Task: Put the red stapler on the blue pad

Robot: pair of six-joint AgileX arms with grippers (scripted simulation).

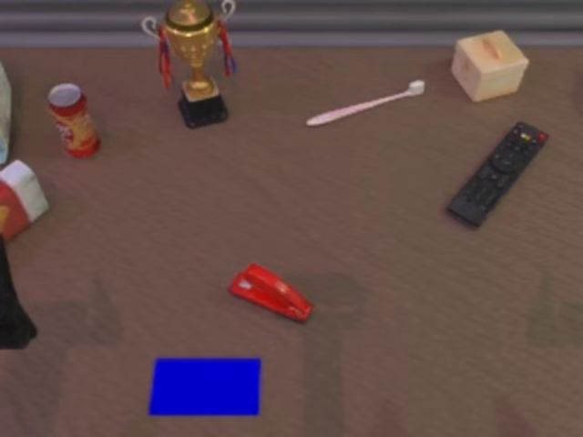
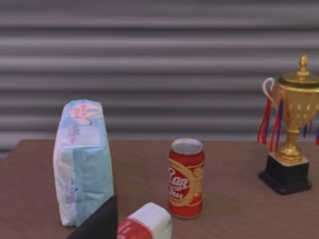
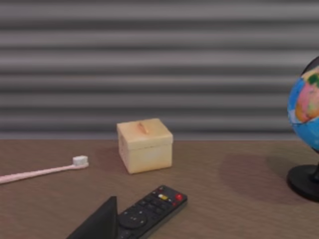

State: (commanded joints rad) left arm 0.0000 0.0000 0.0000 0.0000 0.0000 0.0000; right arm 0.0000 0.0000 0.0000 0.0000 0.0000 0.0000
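Note:
The red stapler (image 1: 270,292) lies flat on the brown table just below the middle of the top view, slanting down to the right. The blue pad (image 1: 205,386) lies flat near the front edge, down-left of the stapler and apart from it, with nothing on it. My left arm (image 1: 11,314) is parked at the table's left edge, far from both. My right arm is outside the top view. Each wrist view shows only a dark wedge of its own gripper, and neither shows the stapler or the pad.
At the back stand a gold trophy (image 1: 196,59), a red can (image 1: 73,118), a pink toothbrush (image 1: 364,103) and a cream box (image 1: 490,64). A black remote (image 1: 497,173) lies at the right. A red-and-white carton (image 1: 18,196) and a pale blue pack (image 2: 82,159) sit far left, a globe (image 3: 306,129) far right.

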